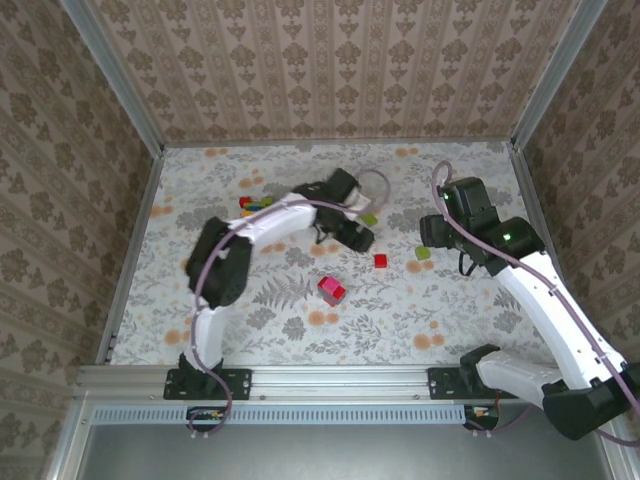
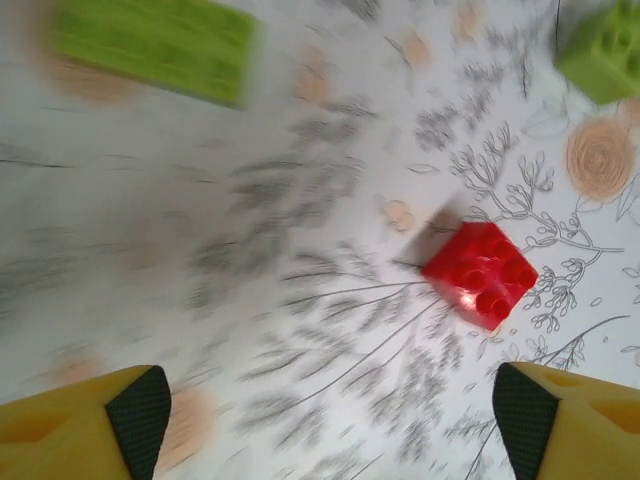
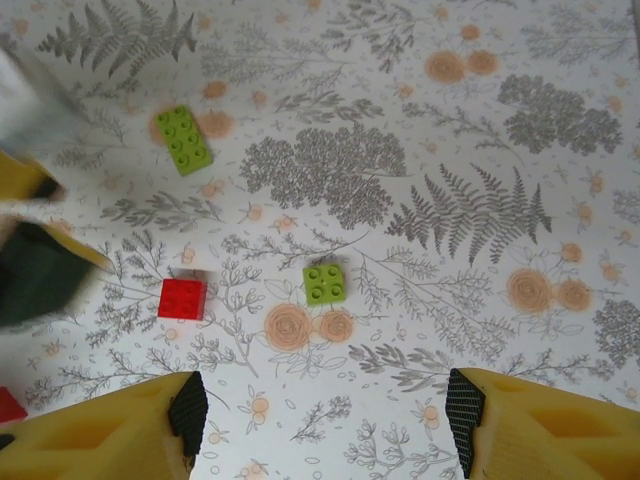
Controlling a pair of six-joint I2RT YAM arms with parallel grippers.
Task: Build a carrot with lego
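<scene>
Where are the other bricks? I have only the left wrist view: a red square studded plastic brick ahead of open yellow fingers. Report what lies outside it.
Observer: A magenta-and-red stack of plastic bricks sits nearer the robot than your red square brick, and to its left.
Operator: Noted. Now report the right arm.
Observer: The right gripper is open and empty, with the small green square plastic brick lying on the table ahead of its fingers.
</scene>
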